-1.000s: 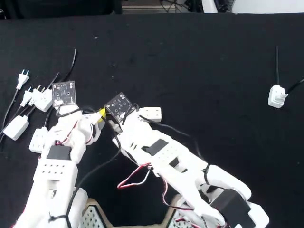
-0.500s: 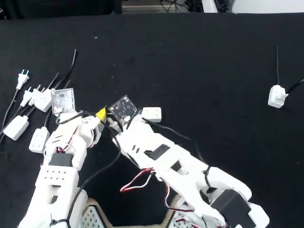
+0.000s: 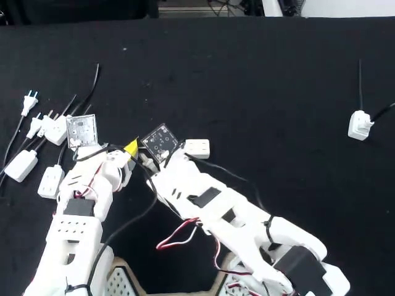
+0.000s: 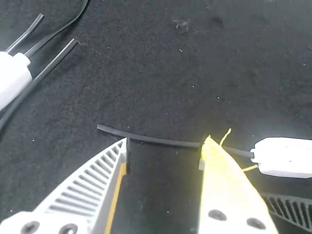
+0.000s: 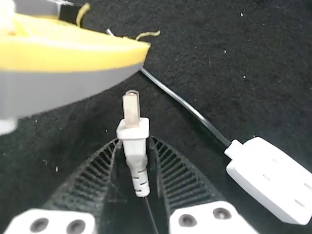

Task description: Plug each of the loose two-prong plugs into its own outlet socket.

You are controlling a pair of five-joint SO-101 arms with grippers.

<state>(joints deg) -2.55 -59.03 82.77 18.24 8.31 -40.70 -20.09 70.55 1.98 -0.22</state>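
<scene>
Settling after creeping down-frame, pinching the plug (image 5: 132, 146) in right fingers (image 5: 95, 173), splaying left fingers (image 4: 222, 183) over a cord (image 4: 156, 141), not yet reaching the socket (image 5: 270, 183).

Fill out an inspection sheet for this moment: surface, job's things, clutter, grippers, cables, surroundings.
Surface: black cloth covers the table.
Job's things: white plug in the right gripper, prongs pointing away from the wrist. An outlet socket lies just beyond the arms' ends. More plugs and sockets are grouped at the left edge. A lone white connector sits far right.
Clutter: nothing seen.
Grippers: left gripper open, fingers astride a thin black cable. The right gripper is shut on the white plug.
Cables: the thin black cable runs to the outlet socket.
Surroundings: pale panel behind the table's far edge.
</scene>
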